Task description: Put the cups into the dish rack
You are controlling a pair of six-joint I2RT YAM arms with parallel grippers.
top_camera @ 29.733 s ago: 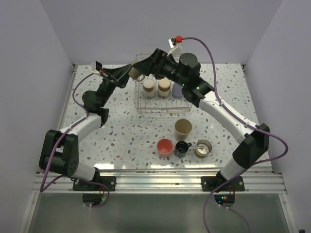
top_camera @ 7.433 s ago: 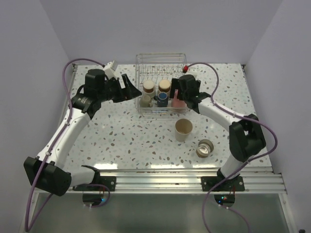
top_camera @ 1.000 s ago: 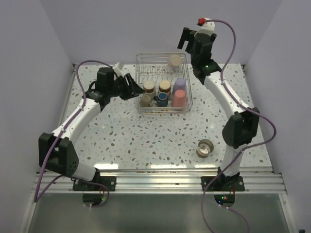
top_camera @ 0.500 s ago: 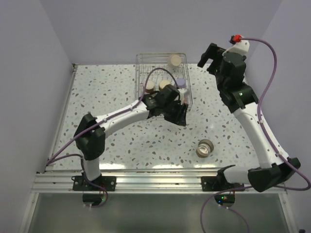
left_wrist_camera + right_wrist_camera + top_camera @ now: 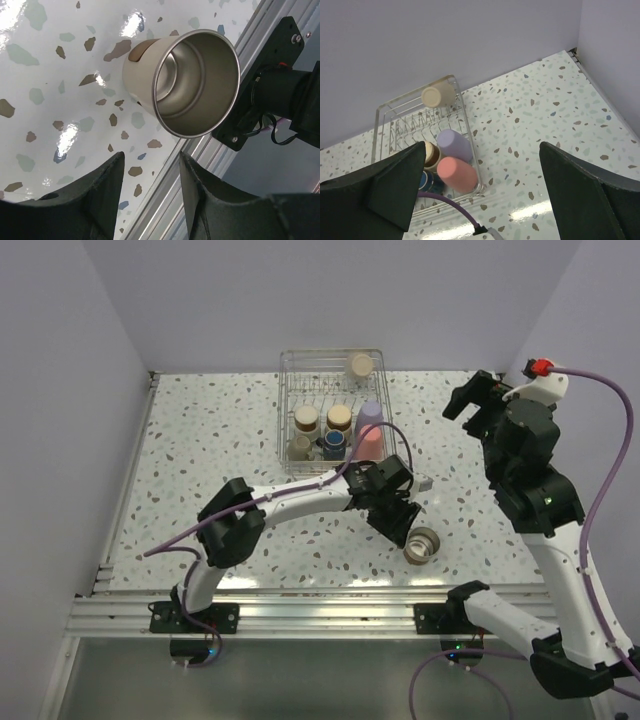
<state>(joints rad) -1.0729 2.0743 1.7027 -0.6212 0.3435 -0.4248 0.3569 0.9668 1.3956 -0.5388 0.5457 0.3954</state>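
One silvery-beige metal cup [image 5: 423, 544] stands upright on the table at the front right; in the left wrist view the cup [image 5: 192, 82] is just beyond my fingers. My left gripper [image 5: 403, 521] is open and empty, right beside it. The dish rack [image 5: 283, 410] at the back holds the tan cup [image 5: 360, 364], lavender cup [image 5: 371, 416], coral-pink cup [image 5: 368, 443], black mug [image 5: 333, 446] and three metal cups [image 5: 306, 418]. My right gripper [image 5: 468, 400] is open, empty and raised at the right; its view shows the rack [image 5: 464, 116] from above.
The aluminium rail [image 5: 330, 608] runs along the near table edge close to the metal cup, and also shows in the left wrist view [image 5: 200, 150]. The right arm's base bracket [image 5: 272, 90] stands in front of the cup. A purple cable [image 5: 450, 205] hangs near the rack's front.
My left arm has swung from the rack's front edge down to the lone metal cup. My right arm has drawn back to the right, away from the rack.
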